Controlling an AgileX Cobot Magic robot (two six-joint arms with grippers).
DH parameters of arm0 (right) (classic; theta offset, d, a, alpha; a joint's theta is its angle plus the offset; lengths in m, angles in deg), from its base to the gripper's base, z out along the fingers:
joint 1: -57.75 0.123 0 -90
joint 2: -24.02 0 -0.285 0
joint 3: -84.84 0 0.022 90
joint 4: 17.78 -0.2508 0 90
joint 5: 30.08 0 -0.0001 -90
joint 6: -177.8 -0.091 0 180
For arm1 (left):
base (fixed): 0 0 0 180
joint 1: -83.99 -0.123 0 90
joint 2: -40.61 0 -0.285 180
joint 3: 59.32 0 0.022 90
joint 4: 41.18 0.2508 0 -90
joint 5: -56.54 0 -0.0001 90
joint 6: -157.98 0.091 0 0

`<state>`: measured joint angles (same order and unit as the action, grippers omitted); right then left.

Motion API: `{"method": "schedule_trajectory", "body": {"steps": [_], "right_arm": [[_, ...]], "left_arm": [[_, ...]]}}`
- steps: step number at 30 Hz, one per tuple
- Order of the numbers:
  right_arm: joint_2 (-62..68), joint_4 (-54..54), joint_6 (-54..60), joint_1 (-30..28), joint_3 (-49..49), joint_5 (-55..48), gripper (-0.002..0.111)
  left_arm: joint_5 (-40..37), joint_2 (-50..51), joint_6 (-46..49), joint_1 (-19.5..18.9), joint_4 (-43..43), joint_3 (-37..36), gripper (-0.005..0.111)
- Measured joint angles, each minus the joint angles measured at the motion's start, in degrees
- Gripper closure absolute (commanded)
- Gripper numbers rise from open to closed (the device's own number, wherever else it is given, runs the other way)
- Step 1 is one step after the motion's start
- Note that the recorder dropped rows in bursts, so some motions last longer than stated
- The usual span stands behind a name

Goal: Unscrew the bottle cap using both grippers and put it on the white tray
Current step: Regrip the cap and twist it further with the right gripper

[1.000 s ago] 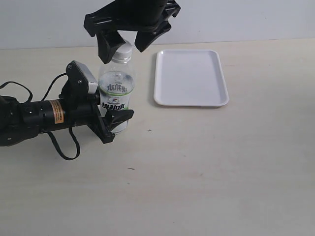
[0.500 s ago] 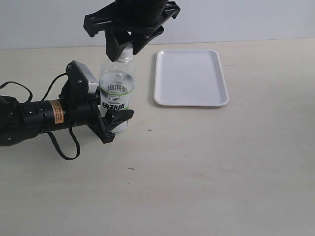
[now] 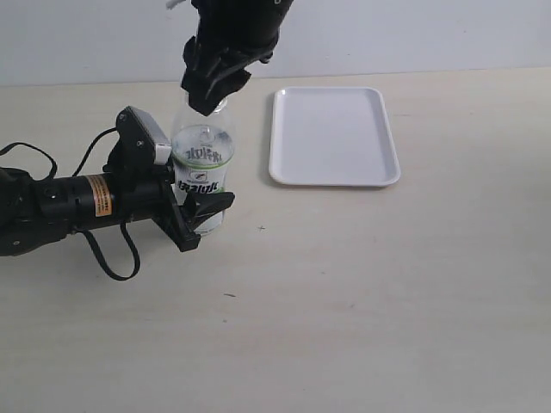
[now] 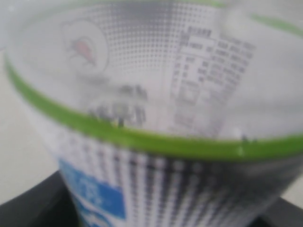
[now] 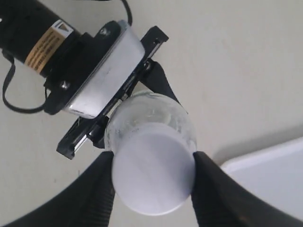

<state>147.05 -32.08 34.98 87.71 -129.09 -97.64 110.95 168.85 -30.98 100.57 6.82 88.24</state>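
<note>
Currently: left gripper (image 3: 196, 194) clamps the bottle (image 3: 203, 163); right gripper (image 5: 154, 187) pinches the bottle cap (image 5: 154, 177), still on. Pending: unscrewing, transfer to white tray (image 3: 334, 136) beside bottle.

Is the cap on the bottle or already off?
On. The white cap sits on top of the bottle, with the right gripper pinching it from both sides.

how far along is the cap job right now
Done: the left gripper clamps the clear plastic labelled bottle upright. In hand: the right gripper pinches the small round white screw cap between its jaws from above; the cap sits on the neck. Left: unscrewing, lifting off, and setting it on the bare flat white rectangular tray.
</note>
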Motion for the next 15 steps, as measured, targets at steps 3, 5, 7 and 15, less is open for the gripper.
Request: {"method": "schedule_trajectory", "body": {"steps": [3, 5, 7, 15], "right_arm": [[0.00, -0.34, 9.39, 0.00, 0.00, 0.00, 0.108], [0.00, -0.34, 15.54, 0.00, 0.00, 0.00, 0.108], [0.00, -0.11, 22.05, 0.00, 0.00, 0.27, 0.108], [0.00, 0.03, 39.69, 0.00, 0.00, 0.51, 0.108]], "left_arm": [[0.00, 0.00, 0.24, 0.00, 0.11, 0.00, 0.107], [0.00, 0.00, 0.35, 0.00, 0.11, 0.00, 0.107], [0.00, 0.00, 0.14, 0.00, 0.11, 0.00, 0.107], [-0.09, 0.00, -0.06, 0.00, 0.11, 0.00, 0.107]]}}
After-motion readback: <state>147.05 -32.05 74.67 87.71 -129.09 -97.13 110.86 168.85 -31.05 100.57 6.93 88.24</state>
